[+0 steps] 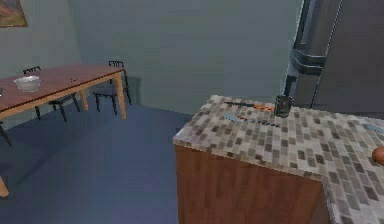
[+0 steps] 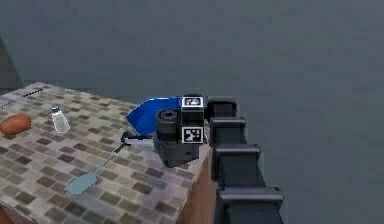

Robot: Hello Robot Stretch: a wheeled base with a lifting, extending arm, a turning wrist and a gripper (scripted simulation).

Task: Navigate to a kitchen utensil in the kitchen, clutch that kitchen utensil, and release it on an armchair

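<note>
gripper near spatula handle on tiled counter; grasp unclear

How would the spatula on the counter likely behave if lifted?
The spatula looks thin and flat, so probably light. Its blade sits at one end, so it may tilt when lifted. Lying flat, it seems unlikely to roll.

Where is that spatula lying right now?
In the arm side view, the spatula lies on the tiled countertop, left of centre and below the small shaker, its thin handle running up toward the end effector.
</note>
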